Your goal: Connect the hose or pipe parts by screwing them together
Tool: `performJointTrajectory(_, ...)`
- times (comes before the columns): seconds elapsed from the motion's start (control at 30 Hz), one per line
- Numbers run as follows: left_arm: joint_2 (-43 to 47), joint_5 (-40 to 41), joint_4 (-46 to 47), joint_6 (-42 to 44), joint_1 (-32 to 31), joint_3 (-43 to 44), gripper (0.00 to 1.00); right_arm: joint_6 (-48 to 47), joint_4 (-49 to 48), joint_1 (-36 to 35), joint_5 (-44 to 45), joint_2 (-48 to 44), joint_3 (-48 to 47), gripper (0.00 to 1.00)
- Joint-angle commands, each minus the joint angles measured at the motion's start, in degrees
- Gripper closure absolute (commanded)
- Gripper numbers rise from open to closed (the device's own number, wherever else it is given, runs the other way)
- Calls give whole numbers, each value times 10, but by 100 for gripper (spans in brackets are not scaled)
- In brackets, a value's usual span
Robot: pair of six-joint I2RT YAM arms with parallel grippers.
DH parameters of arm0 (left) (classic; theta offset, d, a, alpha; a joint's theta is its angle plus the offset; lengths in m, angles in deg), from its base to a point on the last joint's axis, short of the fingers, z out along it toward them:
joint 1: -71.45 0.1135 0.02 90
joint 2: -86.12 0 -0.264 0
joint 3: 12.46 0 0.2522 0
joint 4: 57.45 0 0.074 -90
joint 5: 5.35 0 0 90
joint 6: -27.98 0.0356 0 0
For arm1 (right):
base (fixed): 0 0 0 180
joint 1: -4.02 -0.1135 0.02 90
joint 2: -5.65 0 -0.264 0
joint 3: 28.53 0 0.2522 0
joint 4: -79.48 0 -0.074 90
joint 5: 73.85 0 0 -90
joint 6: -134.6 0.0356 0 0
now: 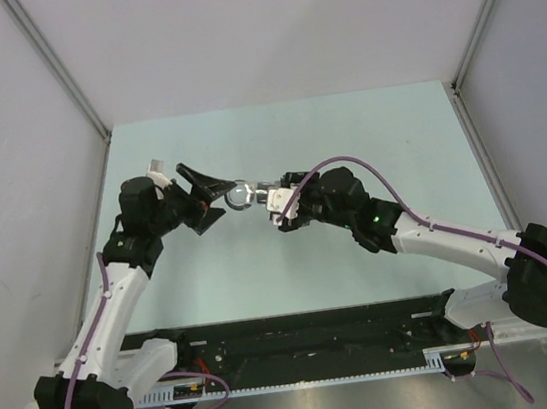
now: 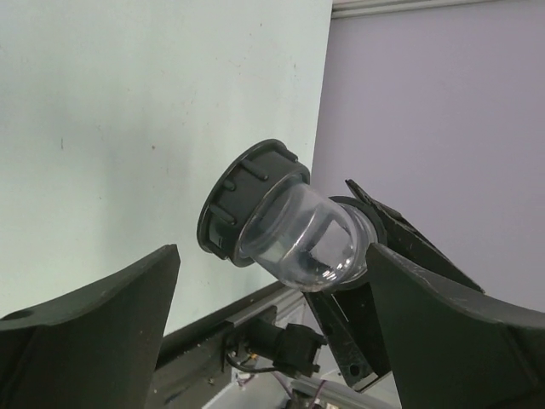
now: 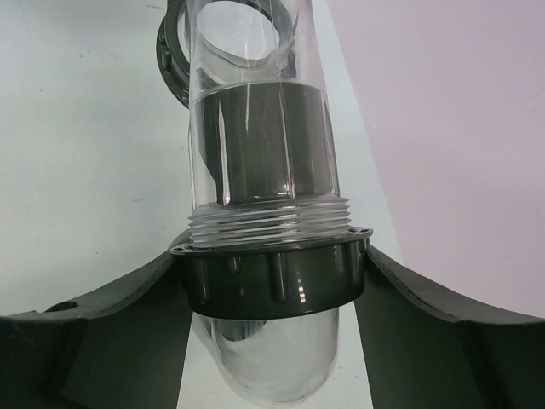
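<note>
The pipe parts (image 1: 240, 195) hang above the pale green table between the two arms: clear plastic tubing with dark grey ring nuts. My right gripper (image 3: 271, 256) is shut on the ribbed dark nut (image 3: 272, 285) below the clear thread, with one finger on each side. Beyond it the tube (image 3: 255, 128) runs up to a second dark ring (image 3: 173, 51). In the left wrist view the clear elbow (image 2: 306, 243) with its dark nut (image 2: 243, 192) sits between the wide-apart fingers of my open left gripper (image 2: 271, 251). The elbow lies close to the right finger (image 2: 443, 324); I cannot tell whether they touch.
A black rail (image 1: 301, 337) runs along the table's near edge between the arm bases. Grey walls with metal frame posts (image 1: 59, 66) enclose the table on the left, back and right. A purple cable (image 1: 349, 166) loops over the right arm.
</note>
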Motion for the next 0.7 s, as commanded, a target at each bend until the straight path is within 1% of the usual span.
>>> performJointTrajectory(0.0,-1,-19,2,-70,0,12,4,-18,-31,-8,15,-4,-10,100)
performJointTrajectory(0.03,3,-20,1,-107,-1,-1,5,-20,-33,-9,28,-1,-10,100)
performJointTrajectory(0.07,6,-15,2,-125,-2,-8,5,-22,-36,-11,28,2,-10,100)
performJointTrajectory(0.1,9,-11,2,-143,-4,-16,5,-27,-40,-12,46,3,-10,100)
performJointTrajectory(0.13,14,-8,2,-177,-6,-24,5,-29,-47,-15,51,6,-10,100)
performJointTrajectory(0.23,29,18,1,-211,-15,-39,4,-46,-61,-26,85,19,-10,100)
performJointTrajectory(0.3,29,40,1,-221,-21,-34,4,-59,-71,-34,103,31,-10,100)
performJointTrajectory(0.43,7,44,1,-254,-29,-30,4,-77,-100,-50,144,49,-10,100)
performJointTrajectory(0.67,-43,44,1,-257,-33,-22,5,-106,-126,-85,191,67,-10,100)
